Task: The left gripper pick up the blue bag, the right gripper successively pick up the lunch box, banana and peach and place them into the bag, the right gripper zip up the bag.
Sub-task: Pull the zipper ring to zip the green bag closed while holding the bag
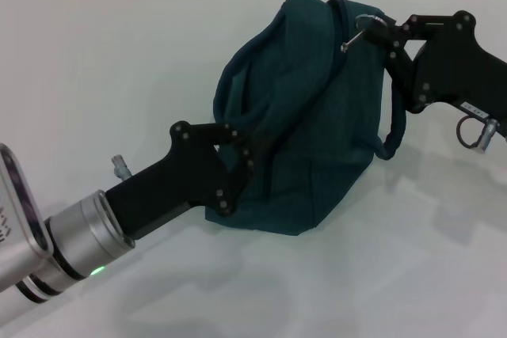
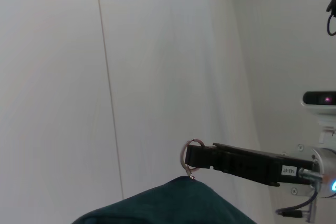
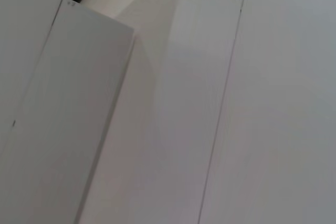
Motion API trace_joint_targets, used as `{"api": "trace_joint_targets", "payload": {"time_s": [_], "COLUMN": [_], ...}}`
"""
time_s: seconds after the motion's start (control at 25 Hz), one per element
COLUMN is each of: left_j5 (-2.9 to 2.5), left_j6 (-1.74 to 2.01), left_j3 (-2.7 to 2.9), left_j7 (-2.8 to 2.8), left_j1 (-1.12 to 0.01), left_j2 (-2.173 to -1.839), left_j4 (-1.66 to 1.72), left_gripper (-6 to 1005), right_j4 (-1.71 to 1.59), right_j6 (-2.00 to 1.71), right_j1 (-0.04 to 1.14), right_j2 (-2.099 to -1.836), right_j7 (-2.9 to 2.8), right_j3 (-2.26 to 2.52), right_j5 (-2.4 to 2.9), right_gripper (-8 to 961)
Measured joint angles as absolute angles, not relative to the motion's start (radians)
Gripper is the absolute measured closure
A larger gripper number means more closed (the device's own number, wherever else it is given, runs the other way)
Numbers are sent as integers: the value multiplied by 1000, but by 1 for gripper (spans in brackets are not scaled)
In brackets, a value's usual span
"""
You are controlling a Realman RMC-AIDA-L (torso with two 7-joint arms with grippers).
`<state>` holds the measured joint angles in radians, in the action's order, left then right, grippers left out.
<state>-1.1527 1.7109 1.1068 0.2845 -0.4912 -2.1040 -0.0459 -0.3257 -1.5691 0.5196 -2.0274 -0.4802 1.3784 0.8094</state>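
Note:
The blue bag lies slumped on the white table in the middle of the head view, and its top edge shows in the left wrist view. My left gripper is shut on the bag's rope handle and fabric at its near left side. My right gripper is at the bag's far top corner, shut on the metal ring of the zipper pull. The left wrist view also shows the right gripper pinching the zipper ring. The lunch box, banana and peach are out of view.
The white table spreads around the bag, with its far edge against a pale wall. One rope handle hangs down the bag's right side under the right arm. The right wrist view shows only white panels.

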Motion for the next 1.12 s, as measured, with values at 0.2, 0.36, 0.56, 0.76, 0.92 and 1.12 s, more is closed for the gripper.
{"api": "trace_joint_targets", "payload": {"time_s": [0.2, 0.36, 0.56, 0.76, 0.92, 1.12], "left_j5": [-1135, -1092, -1072, -1068, -1056, -1033], "left_j6": [1694, 1669, 1668, 1667, 1666, 1657], "left_j3": [1102, 1101, 1101, 1103, 1101, 1101], "left_j7": [284, 287, 287, 283, 283, 283], "left_j1": [-490, -488, -487, -484, -477, -456], "left_j2": [-2102, -2101, -2099, -2100, -2099, -2097], "left_j4": [-46, -45, -44, -34, -32, -5], "left_gripper": [942, 942, 943, 943, 944, 945], "right_j4": [-312, -311, -302, -298, -296, -287], "right_j6": [-1568, -1568, -1558, -1546, -1543, -1540], "right_j1": [513, 510, 509, 509, 507, 507], "right_j2": [-2026, -2024, -2023, -2025, -2026, -2025], "right_j7": [-480, -500, -504, -503, -497, -490], "right_j3": [1377, 1381, 1379, 1378, 1377, 1371], "right_j5": [764, 745, 739, 724, 720, 707], "right_gripper": [947, 947, 947, 946, 946, 944]}}
